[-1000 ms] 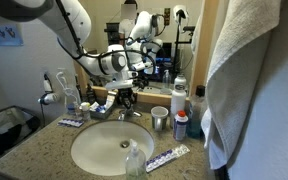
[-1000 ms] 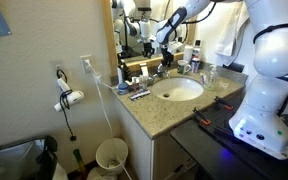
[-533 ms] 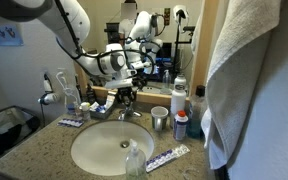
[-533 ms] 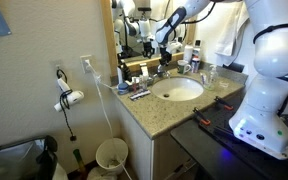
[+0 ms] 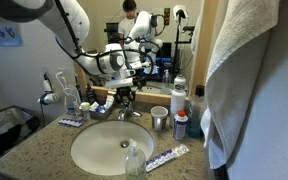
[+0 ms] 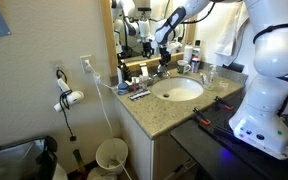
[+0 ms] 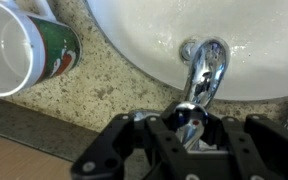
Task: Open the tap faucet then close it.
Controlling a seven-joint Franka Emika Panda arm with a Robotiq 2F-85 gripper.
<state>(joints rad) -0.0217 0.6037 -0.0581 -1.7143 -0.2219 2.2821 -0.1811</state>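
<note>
The tap faucet [image 7: 206,65] is shiny chrome, with its short spout reaching over the white basin [image 7: 184,25]. Its lever handle sits between my gripper's black fingers [image 7: 189,128], which close in on it from both sides. In both exterior views the gripper [image 5: 126,96] [image 6: 162,64] hangs right over the faucet [image 5: 129,110] [image 6: 164,73] at the back of the sink. No water shows at the spout.
A white and green cup [image 7: 29,48] stands right of the faucet on the speckled counter. Bottles [image 5: 180,122] and a toothpaste tube [image 5: 168,156] stand round the basin [image 5: 89,150]. A towel [image 5: 259,80] hangs near. A mirror stands behind.
The arm and gripper stay in place over the faucet. Only a reflection in the mirror has shifted.
</note>
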